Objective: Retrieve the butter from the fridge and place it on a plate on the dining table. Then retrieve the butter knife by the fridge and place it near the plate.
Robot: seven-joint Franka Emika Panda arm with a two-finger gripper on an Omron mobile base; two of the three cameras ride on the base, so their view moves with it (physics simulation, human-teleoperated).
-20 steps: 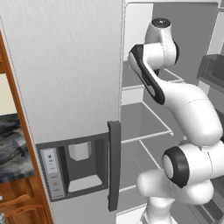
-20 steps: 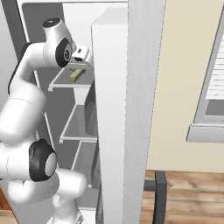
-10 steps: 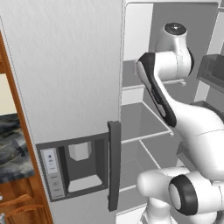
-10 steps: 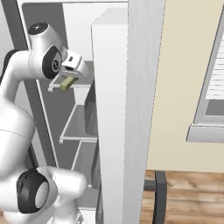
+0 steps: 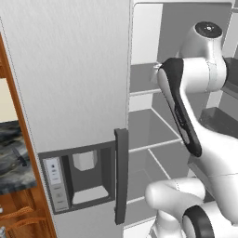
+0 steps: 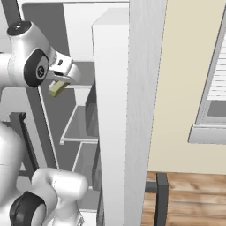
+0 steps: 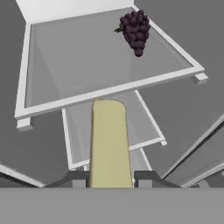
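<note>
Left base view: the fridge [image 5: 79,93] stands open, arm reaching inside; a marbled worktop [image 5: 14,162] lies left.

Right base view: the claw [image 6: 59,84] is closed on the butter [image 6: 56,88], clear of the shelf [image 6: 81,128]. It could clip the door on exit.

Hand view: the butter juts forward; grapes [image 7: 135,30] sit on the shelf beyond.

Grapes [image 7: 135,29] occupy the shelf's [image 7: 109,91] far corner; near side open.

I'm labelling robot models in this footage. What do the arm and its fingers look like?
A glossy white arm of rounded segments, with a long black band along one link and round dark joint caps. The white gripper ends in small dark grey fingers. No cables show.
</note>
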